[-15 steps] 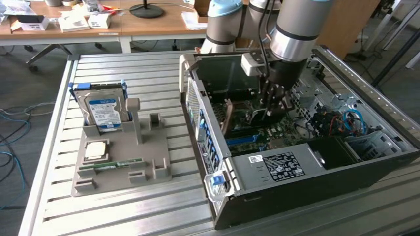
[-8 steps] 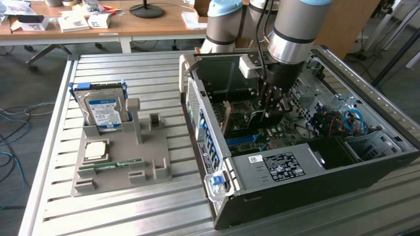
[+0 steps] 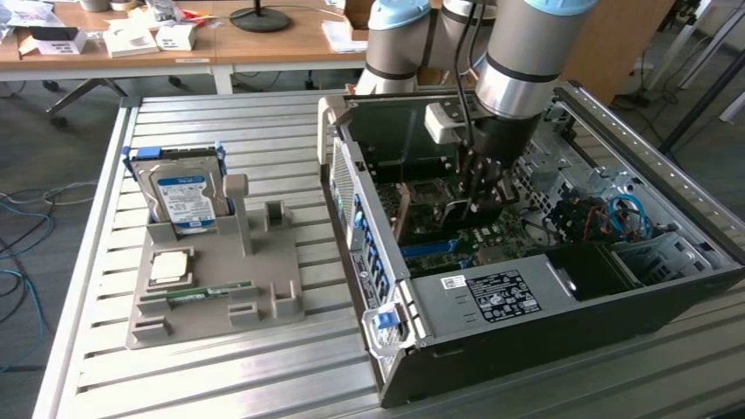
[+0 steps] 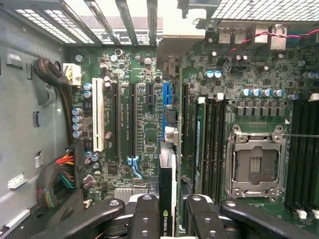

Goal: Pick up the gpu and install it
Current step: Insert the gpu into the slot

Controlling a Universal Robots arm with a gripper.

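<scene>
Exterior view, left to right: grey fixture tray (image 3: 274, 297) on the slatted table (image 3: 233, 375), left of frame. Hard drive (image 3: 184, 199) stands upright at the tray's far end, blue label facing camera, print too small to read. In front of it a CPU (image 3: 171, 266) lies flat, then a green RAM stick (image 3: 195, 294) stands on its long edge in the tray.

Centre to right: open PC case (image 3: 547, 340) lying on its side, rear panel toward the exterior view's left. Power supply (image 3: 437, 305) at lower centre carries a black-and-white rating label (image 3: 501, 297) and a white barcode sticker (image 3: 452, 281), neither legible. Blue cables (image 3: 629, 214) at right of frame.

Arm (image 3: 518, 52) reaches down from top centre, wrist pointing straight into the case. Gripper (image 3: 480, 205) sits low over the motherboard (image 3: 437, 249), tips lost among the dark parts there.

Wrist view, same order: white slot (image 4: 98, 122), black PCIe slots (image 4: 132, 117) with silkscreen too small to read, then the gpu (image 4: 166, 199), edge-on between the two black fingers (image 4: 147, 216), jaws clamped on it, one finger each side. Green NVIDIA logo and name readable on its edge. Card hangs above the motherboard, in line with the blue connector (image 4: 168, 94), between the PCIe slots and the RAM slots (image 4: 214, 144). Its far end blends into board parts, so I can't tell whether its edge touches a slot. Open CPU socket (image 4: 254, 164) just beside the RAM slots
</scene>
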